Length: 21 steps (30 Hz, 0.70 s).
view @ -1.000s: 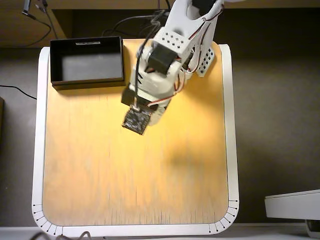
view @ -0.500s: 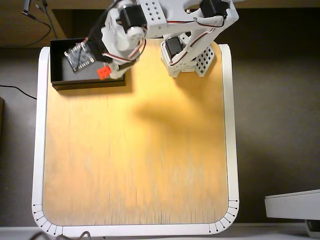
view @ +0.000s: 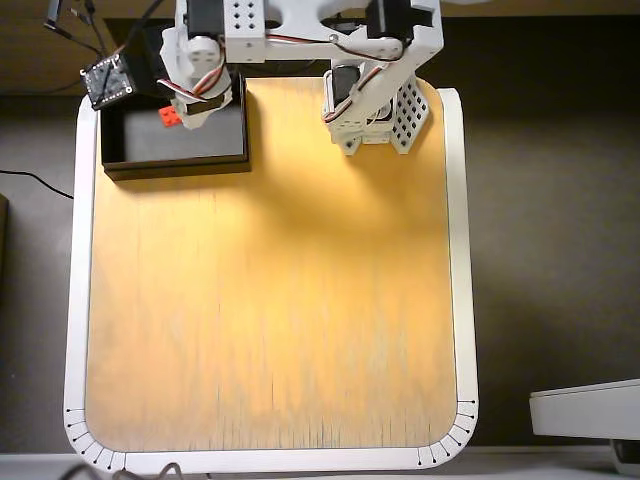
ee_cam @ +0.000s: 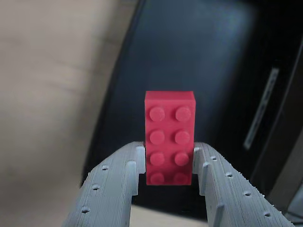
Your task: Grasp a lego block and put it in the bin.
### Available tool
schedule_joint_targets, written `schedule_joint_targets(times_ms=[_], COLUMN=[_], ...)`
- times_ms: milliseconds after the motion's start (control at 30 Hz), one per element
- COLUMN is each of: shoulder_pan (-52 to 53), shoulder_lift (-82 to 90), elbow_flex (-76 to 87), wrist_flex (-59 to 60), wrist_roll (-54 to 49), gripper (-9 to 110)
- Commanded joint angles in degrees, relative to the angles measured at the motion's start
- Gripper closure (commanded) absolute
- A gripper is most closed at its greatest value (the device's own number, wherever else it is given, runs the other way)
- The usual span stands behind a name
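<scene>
Overhead view: fixed high above, looking straight down on the whole wooden table [view: 270, 300], white rim and surrounding floor included, arm base at the top edge. Wrist view: riding close behind the gripper [ee_cam: 169, 158], looking along the grey fingers [ee_cam: 118, 184] past the red lego block [ee_cam: 169, 137] into the black bin [ee_cam: 199, 61], very near. Shared by both: the bin [view: 175, 160] at the overhead view's top left, the lego block [view: 170, 116], and a strip of table [ee_cam: 52, 94] beside the bin.

— Where does the black rectangular shallow bin [view: 175, 165] sit?
— On the wooden desk [view: 270, 300], far-left corner in the overhead view.
— And the small red plastic lego block [ee_cam: 169, 137]?
— Between the pincer [ee_cam: 169, 165] fingers, above the bin's floor.
</scene>
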<state>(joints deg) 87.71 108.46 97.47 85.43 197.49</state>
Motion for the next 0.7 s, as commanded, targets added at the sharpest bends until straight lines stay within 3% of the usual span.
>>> schedule_joint_targets(times_ms=[0, 333, 667], shoulder_pan=[1.58, 2.29, 2.9], shoulder_lift=[-1.85, -9.32, -13.18], elbow_flex=[-7.91, -7.73, -7.12], wrist_flex=[-3.34, -11.25, -11.6], wrist_roll=[0.7, 1.58, 2.81], gripper=[101, 101, 101])
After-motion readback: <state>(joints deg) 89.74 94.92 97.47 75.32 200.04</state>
